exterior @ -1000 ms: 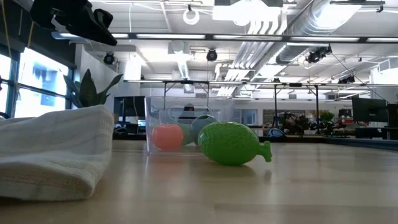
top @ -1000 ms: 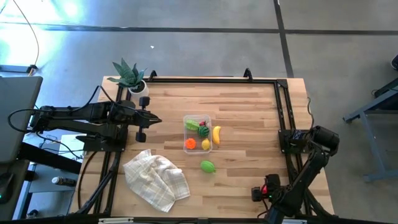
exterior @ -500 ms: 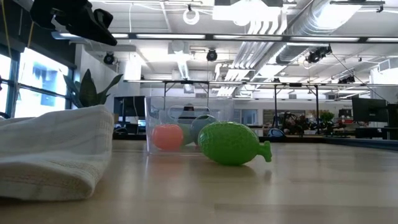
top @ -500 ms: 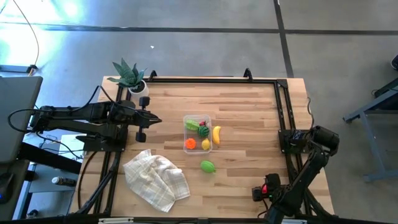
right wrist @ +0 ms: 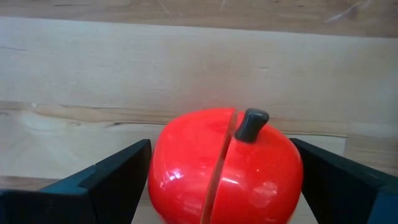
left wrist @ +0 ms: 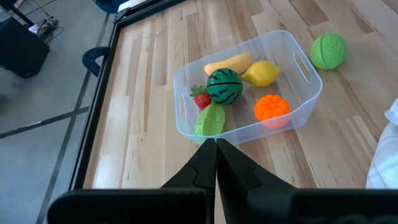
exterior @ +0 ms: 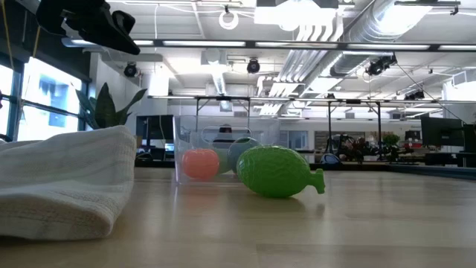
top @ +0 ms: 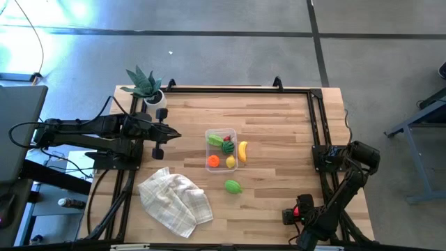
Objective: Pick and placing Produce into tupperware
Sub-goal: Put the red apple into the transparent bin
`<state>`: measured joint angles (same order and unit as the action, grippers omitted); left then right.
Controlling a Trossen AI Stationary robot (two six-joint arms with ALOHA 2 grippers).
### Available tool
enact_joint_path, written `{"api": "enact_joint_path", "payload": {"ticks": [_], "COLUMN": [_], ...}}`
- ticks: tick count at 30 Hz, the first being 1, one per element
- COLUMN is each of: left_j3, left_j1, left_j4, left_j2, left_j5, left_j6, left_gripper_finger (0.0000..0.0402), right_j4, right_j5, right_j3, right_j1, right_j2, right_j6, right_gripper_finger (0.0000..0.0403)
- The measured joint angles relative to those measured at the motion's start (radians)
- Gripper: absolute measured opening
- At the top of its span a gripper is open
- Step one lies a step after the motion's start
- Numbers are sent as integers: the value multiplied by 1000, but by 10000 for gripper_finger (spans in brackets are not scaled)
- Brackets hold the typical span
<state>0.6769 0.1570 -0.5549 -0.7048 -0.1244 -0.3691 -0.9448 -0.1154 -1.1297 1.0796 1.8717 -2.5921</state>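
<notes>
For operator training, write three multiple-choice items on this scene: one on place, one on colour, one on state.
1. Where is the green fruit?
A. in the tub
B. on the bare table
C. on the cloth

2. What colour is the apple in the right wrist view?
A. red
B. yellow
C. orange

3. How is the left tool?
A. wide open
B. shut, empty
C. shut on a lemon

Key:
1 B, it lies on wood, apart from the tub and the cloth.
2 A, glossy red with a dark stem.
3 B, its fingers meet with nothing between them.
</notes>
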Motion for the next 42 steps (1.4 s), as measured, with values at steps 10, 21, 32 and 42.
{"api": "enact_joint_path", "payload": {"ticks": [10,21,32,42], "left_j3": [0,0,0,0], "left_j1": [0,0,0,0], "left_j4": [0,0,0,0], "left_j2": [0,0,0,0], "left_j5": [0,0,0,0], "left_j6": [0,0,0,0], "left_gripper_finger": [3,3,3,3], "right_j4": [-13,-16,-7,-6], "right_j5": [-6,-30,-29,-29], "right_j3": [0,-1,-2,-3], "right_j1": [0,-6,-6,-6], "right_j2": [0,0,0,-1], "right_j6": [-3,-1,0,0], "right_gripper_finger": [355,313,284,264]}}
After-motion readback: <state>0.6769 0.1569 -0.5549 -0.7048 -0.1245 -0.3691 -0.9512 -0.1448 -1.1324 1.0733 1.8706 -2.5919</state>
